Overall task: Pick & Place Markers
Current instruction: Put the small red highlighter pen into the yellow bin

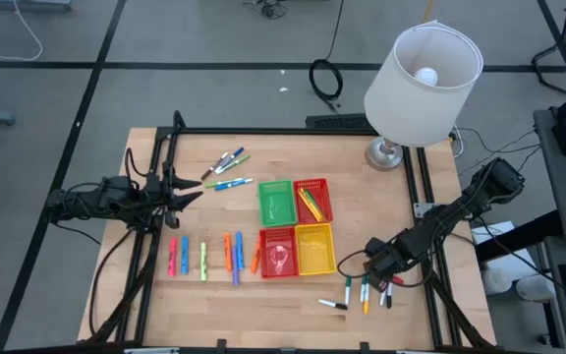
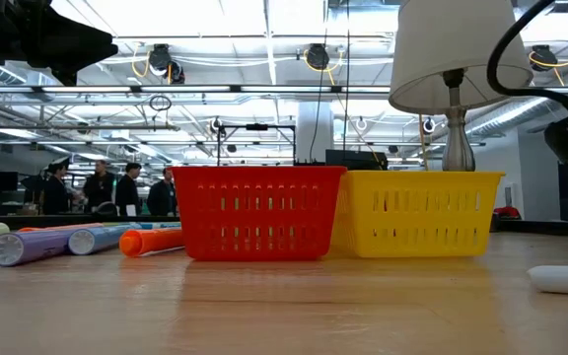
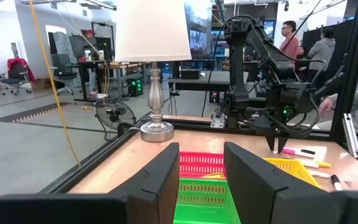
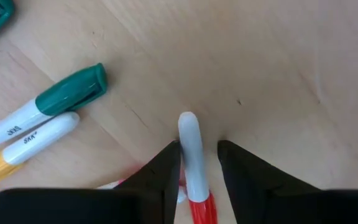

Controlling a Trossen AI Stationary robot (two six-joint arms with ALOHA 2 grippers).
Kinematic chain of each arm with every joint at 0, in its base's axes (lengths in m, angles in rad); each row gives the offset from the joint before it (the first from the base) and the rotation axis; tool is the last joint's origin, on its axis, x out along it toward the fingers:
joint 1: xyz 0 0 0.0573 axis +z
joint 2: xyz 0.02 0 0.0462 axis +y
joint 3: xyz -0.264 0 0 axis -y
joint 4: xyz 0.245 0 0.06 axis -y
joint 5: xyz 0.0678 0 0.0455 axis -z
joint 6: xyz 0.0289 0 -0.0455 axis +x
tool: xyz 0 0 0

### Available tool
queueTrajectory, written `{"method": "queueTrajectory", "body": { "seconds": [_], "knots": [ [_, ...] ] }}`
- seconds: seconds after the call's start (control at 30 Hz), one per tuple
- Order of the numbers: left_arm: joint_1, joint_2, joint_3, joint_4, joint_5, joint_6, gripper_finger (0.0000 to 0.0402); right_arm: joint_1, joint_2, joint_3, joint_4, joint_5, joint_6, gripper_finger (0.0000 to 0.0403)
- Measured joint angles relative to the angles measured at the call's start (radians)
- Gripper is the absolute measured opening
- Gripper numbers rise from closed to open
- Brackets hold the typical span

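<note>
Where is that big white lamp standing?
In the high view, the lamp stands at the table's far right corner, beyond the four baskets and behind the right arm.

arms: two, dark, jointed, black cables looped alongside
left gripper [image 3: 201,180]: two broad, flat, matte black fingers
right gripper [image 4: 197,177]: two dark, wedge-shaped fingers, tapering to the tips

White red-capped marker [image 4: 192,163] flat on wood, other markers [image 1: 209,258] lying in loose rows, some [image 1: 309,203] in a basket
</note>
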Motion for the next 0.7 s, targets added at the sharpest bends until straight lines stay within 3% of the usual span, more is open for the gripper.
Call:
{"method": "queueTrajectory", "body": {
  "seconds": [0.3,0.7],
  "knots": [
    [0.0,0.0,0.0,0.0,0.0,0.0,0.0134,-0.001,0.0,-0.001,-0.001,0.008,-0.049,0.0018],
    [0.0,0.0,0.0,0.0,0.0,0.0,0.0134,-0.038,-0.045,-0.002,0.002,0.015,-0.096,0.0024]
  ]
}}
